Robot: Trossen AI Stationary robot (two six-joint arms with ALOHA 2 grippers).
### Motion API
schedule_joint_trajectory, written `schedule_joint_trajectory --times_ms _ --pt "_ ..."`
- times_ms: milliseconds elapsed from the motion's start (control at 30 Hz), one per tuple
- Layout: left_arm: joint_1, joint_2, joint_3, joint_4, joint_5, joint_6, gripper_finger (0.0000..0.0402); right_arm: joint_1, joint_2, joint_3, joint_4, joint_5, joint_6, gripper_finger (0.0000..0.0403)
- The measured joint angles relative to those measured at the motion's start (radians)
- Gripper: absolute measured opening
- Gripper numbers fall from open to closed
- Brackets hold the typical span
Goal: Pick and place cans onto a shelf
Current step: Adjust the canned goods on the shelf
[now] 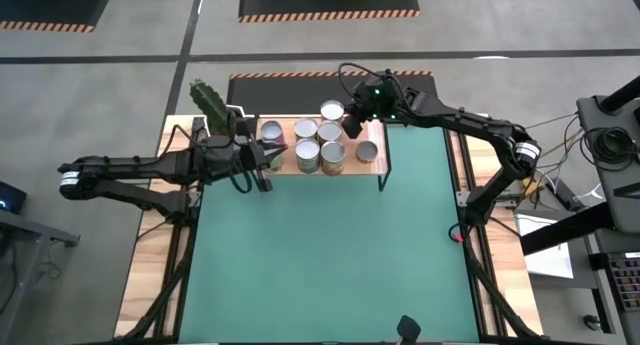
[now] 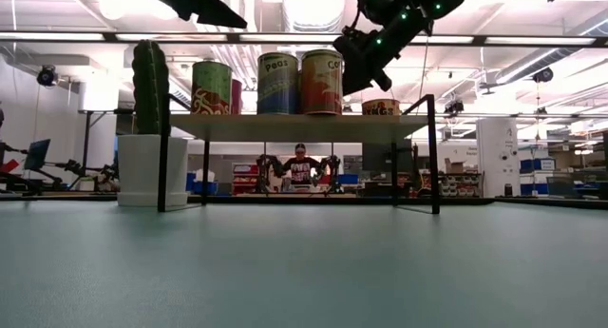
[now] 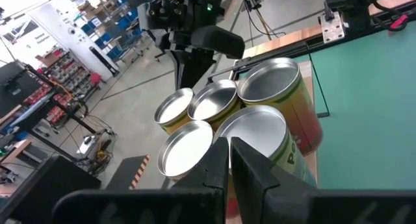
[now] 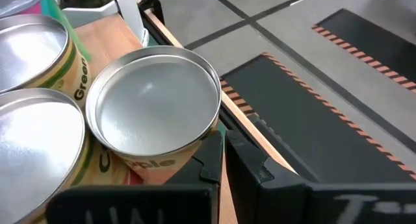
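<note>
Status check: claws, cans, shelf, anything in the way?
Both claws shut, empty: left claw, right claw, above shelf. Cans on shelf. Cactus beside left claw.

cans (image 1: 320, 143) on shelf (image 1: 372, 168), cactus (image 1: 209, 103) left

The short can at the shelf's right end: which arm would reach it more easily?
Right. Its shut gripper hovers close to that can, while the left gripper, also shut, sits at the shelf's far end with taller cans between.

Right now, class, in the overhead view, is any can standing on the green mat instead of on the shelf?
No: every one of the cans stands on the shelf at the table's far edge, and the green mat carries none.
</note>
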Motion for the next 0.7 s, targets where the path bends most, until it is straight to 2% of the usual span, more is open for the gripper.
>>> schedule_joint_trajectory --times_ms 700 --pt "0.0 0.0 0.0 -0.009 0.0 -0.004 0.0 0.0 0.0 -0.003 0.034 0.0 -0.008 0.0009"
